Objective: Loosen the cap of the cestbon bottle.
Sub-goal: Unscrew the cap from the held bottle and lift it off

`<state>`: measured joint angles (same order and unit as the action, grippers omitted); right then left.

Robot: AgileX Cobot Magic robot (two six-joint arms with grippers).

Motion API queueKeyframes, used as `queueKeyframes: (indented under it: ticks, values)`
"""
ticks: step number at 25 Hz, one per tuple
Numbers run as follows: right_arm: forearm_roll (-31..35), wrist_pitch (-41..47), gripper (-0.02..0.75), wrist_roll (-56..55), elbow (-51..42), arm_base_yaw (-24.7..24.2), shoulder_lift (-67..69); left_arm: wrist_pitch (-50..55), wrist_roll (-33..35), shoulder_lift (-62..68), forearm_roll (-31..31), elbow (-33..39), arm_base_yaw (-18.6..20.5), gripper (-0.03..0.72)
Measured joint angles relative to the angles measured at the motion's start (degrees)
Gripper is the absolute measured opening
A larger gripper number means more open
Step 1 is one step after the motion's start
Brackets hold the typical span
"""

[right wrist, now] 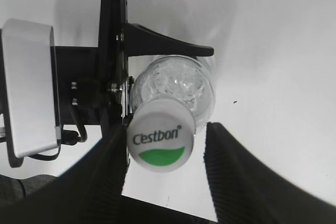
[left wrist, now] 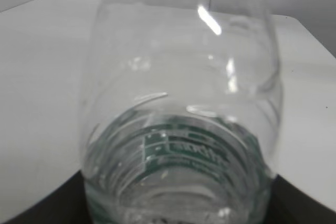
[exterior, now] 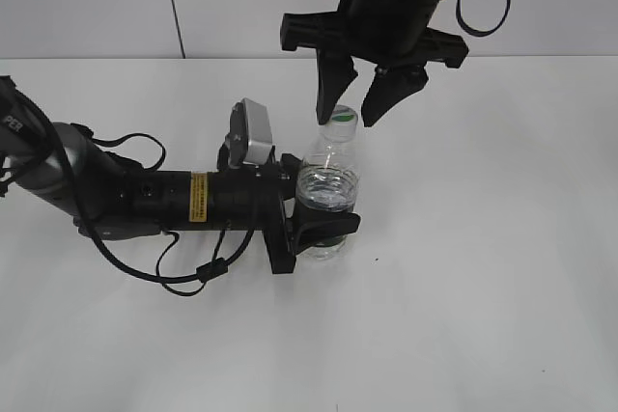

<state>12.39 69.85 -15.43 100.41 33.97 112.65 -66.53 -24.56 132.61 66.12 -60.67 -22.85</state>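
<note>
cestbon bottle (exterior: 328, 180): looking like clear, shiny plastic with bumpy ridges
cap (right wrist: 160, 139): looking like smooth white plastic, a bit shiny
left gripper (exterior: 323, 229): showing dull black plastic
right gripper (exterior: 359, 103): showing dull black plastic
table (exterior: 483, 287): looking smooth, white, not shiny

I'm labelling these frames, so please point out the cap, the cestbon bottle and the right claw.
cap (right wrist: 159, 142): right wrist view, on its printed white top.
cestbon bottle (exterior: 327, 183): exterior view, on the clear body.
right claw (exterior: 361, 103): exterior view, midway between its fingertips, above the cap.
</note>
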Motion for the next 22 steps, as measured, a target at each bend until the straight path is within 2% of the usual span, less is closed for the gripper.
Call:
queueKeyframes:
  ticks: [22]
  values:
    - [-0.4, 0.0, 0.378, 1.0, 0.0, 0.0, 0.0, -0.1, 0.0, 0.0, -0.1, 0.0, 0.0, 0.405]
